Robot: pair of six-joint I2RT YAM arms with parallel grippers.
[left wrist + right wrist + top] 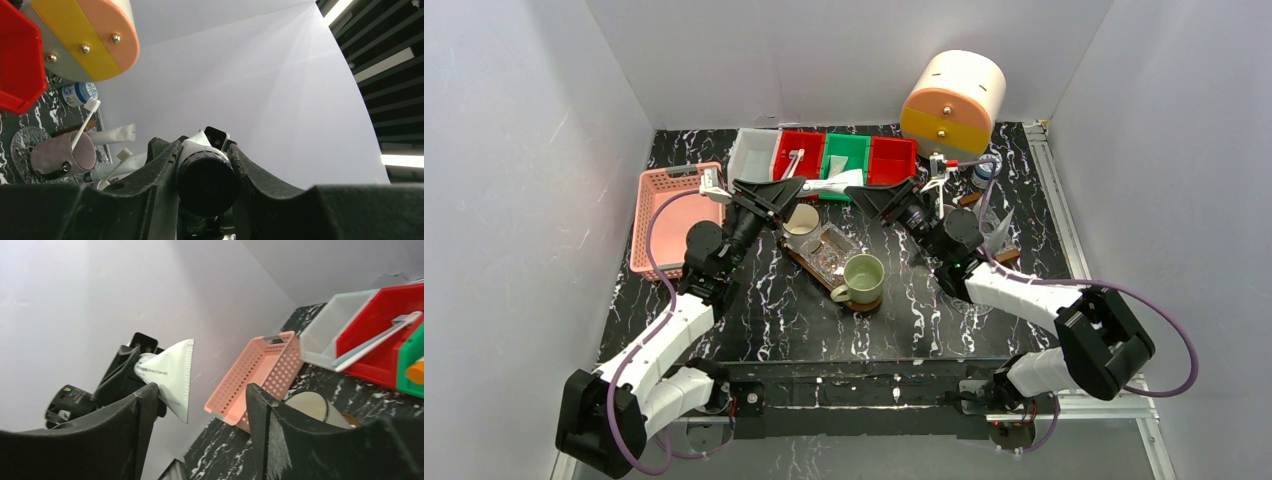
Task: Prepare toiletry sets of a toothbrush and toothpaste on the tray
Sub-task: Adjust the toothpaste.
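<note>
A white toothpaste tube [834, 184] with a dark cap [207, 181] hangs level above the table between my two grippers. My left gripper [802, 190] is shut on its cap end. Its flat crimped end [176, 376] reaches just inside my right gripper [869, 194], whose jaws stand open around it, the end close beside one finger [145, 405]. A slim toothbrush [376, 339] lies in a red bin [798, 154]. The brown tray [807, 267] sits mid-table below the grippers, bearing a beige cup [802, 219], a clear box and a green mug [862, 277].
A pink basket [670, 214] stands at the left. Clear, red and green bins line the back, next to an orange-and-yellow drum cabinet [952, 100]. On the right, a grey cup [64, 156] holds a toothbrush [86, 116], with another tube [114, 135] beside it.
</note>
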